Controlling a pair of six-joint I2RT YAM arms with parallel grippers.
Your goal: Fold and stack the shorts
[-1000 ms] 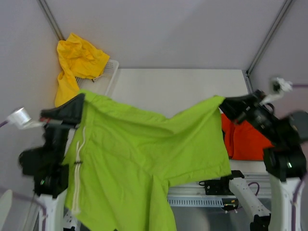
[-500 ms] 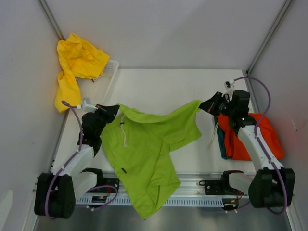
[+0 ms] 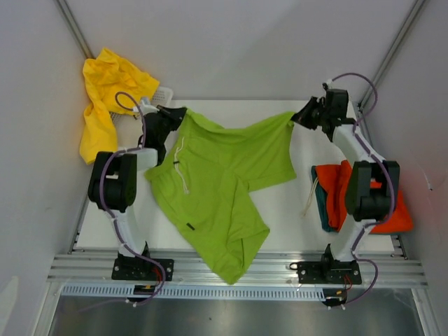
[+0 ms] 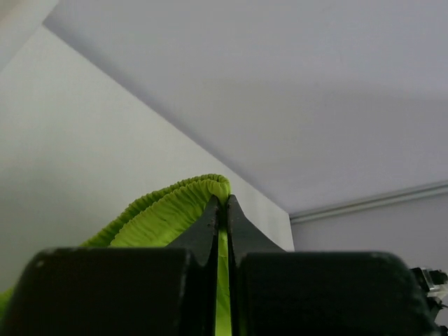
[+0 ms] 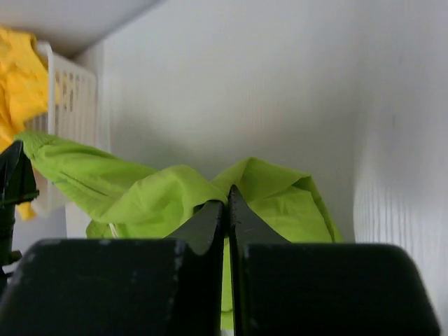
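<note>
We have the lime green shorts (image 3: 217,182) pinched at two points. The left gripper (image 3: 170,112) is closed tight on the ruched elastic waistband near the far left of the table (image 3: 294,210). The right gripper (image 3: 297,117) is closed just as narrowly on a thin fold of fabric at the far right. The cloth between them sags, and the rest spreads toward us, with one leg spilling over the near edge onto the metal rail (image 3: 280,269). We judge that overhang the main risk: if we draw the garment farther back or lift it, the trailing leg could snag on the rail or drag unevenly and leave a skewed, creased layout. Both grips hold very little fabric, so a tug from either arm could pull an edge free. The drawstring (image 3: 183,171) lies loose on the cloth and could get folded inside. The right arm also crosses above the orange-red shorts (image 3: 395,217), so a low sweep there might disturb them. We cannot tell which part of the garment the right gripper holds, hem or waistband. We also cannot tell whether the sagging middle touches the table. The dark teal shorts (image 3: 323,206) show only as a sliver beside the orange-red ones, and the yellow shorts (image 3: 105,91) cover most of the white basket (image 3: 162,98).
</note>
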